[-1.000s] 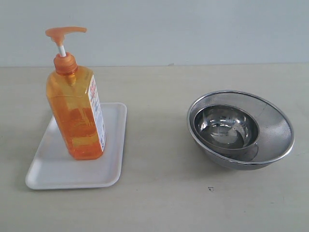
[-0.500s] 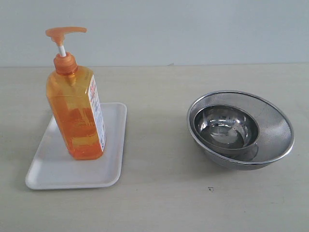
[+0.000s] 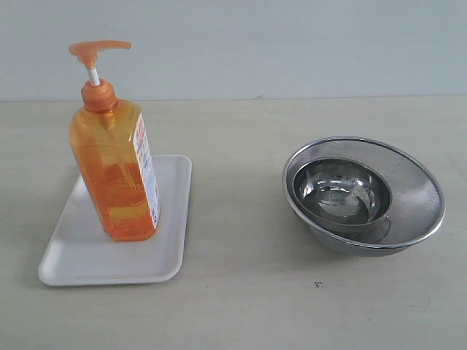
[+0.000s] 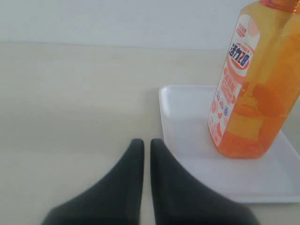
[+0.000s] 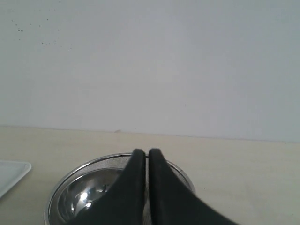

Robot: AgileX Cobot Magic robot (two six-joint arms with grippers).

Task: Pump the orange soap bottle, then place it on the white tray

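The orange soap bottle (image 3: 117, 168) stands upright on the white tray (image 3: 87, 255) at the left of the exterior view, its pump head raised. No arm shows in that view. In the left wrist view the bottle (image 4: 262, 89) rests on the tray (image 4: 187, 122), and my left gripper (image 4: 144, 143) is shut with nothing between its fingers, beside the tray's near corner and apart from the bottle. My right gripper (image 5: 141, 152) is also shut and holds nothing, short of the steel bowls.
Two nested round steel bowls (image 3: 419, 189) sit right of centre on the beige table; the right wrist view shows them too (image 5: 70, 187). A pale wall rises behind the table's far edge.
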